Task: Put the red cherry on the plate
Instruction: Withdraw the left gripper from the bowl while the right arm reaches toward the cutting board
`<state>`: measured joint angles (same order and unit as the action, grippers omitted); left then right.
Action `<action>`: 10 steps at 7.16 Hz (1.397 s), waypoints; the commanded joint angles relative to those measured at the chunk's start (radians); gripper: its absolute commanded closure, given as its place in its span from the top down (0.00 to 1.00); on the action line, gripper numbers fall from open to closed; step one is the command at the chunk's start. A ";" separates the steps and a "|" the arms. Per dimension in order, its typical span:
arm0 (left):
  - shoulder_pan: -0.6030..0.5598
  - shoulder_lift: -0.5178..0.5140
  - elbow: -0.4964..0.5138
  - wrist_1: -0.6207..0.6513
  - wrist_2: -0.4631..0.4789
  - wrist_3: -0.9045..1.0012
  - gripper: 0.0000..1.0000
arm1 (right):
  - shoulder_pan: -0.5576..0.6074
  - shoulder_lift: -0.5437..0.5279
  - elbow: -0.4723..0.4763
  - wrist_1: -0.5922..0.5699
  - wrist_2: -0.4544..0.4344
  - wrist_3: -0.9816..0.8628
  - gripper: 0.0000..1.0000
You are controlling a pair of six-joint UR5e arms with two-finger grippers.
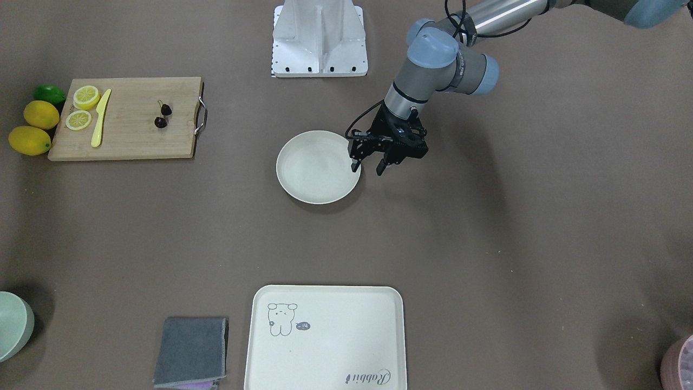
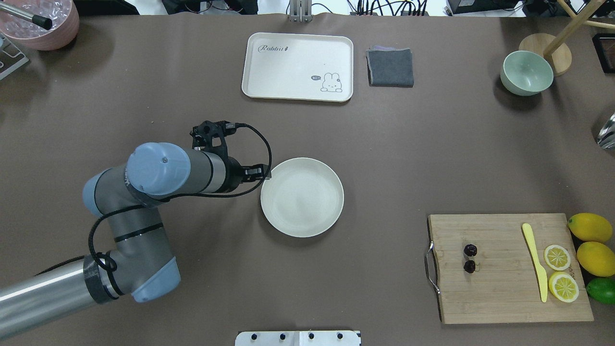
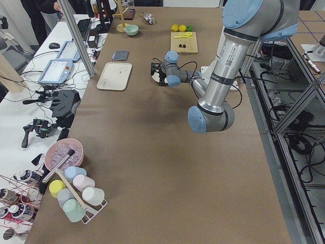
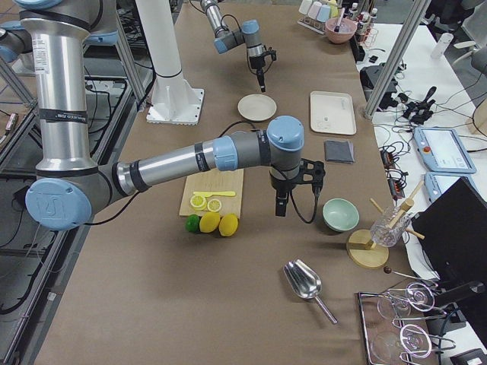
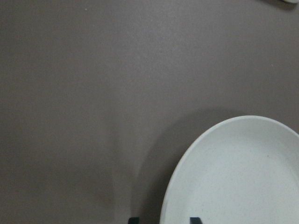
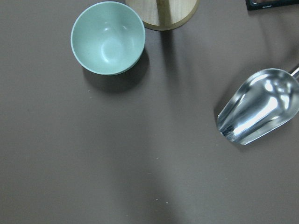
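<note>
Closest to my front camera, at the bottom edge, the cream rectangular tray with the rabbit drawing [image 1: 325,336] plays no part. The round cream-white plate [image 1: 314,173] sits mid-frame, bare. My left pincer [image 1: 368,169] hangs over its right rim, jaws apart, holding nothing. The pair of dark maroon cherries [image 1: 162,115] lies upper left on the wooden cutting board [image 1: 130,135], close together. I judge the pick unstarted. The right pincer [image 4: 281,204] is wide open and empty.
</note>
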<state>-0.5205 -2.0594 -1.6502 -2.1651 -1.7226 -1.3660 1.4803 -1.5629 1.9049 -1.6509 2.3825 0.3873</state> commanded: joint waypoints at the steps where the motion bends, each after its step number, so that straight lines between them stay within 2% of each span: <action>1: -0.123 0.002 0.001 0.030 -0.012 0.153 0.98 | -0.118 -0.012 0.103 0.026 0.000 0.213 1.00; 2: -0.188 0.005 -0.002 0.122 -0.047 0.186 0.98 | -0.180 -0.026 0.155 0.026 -0.006 0.293 1.00; 3: -0.252 0.013 -0.003 0.136 -0.092 0.356 0.98 | -0.237 -0.046 0.196 0.037 -0.009 0.350 1.00; 4: -0.291 0.043 -0.009 0.136 -0.100 0.445 0.98 | -0.318 -0.075 0.203 0.157 -0.035 0.501 1.00; 5: -0.299 0.048 -0.016 0.136 -0.100 0.446 0.98 | -0.430 -0.129 0.201 0.344 -0.118 0.683 1.00; 6: -0.309 0.050 -0.016 0.136 -0.100 0.446 0.98 | -0.531 -0.163 0.201 0.434 -0.173 0.779 1.00; 8: -0.314 0.074 -0.014 0.122 -0.092 0.458 0.98 | -0.738 -0.174 0.204 0.535 -0.312 0.971 1.00; 10: -0.335 0.081 -0.008 0.125 -0.097 0.456 0.98 | -0.926 -0.168 0.204 0.548 -0.460 1.076 1.00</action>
<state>-0.8438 -1.9839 -1.6614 -2.0411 -1.8177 -0.9101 0.6696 -1.7329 2.1094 -1.1178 2.0105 1.3926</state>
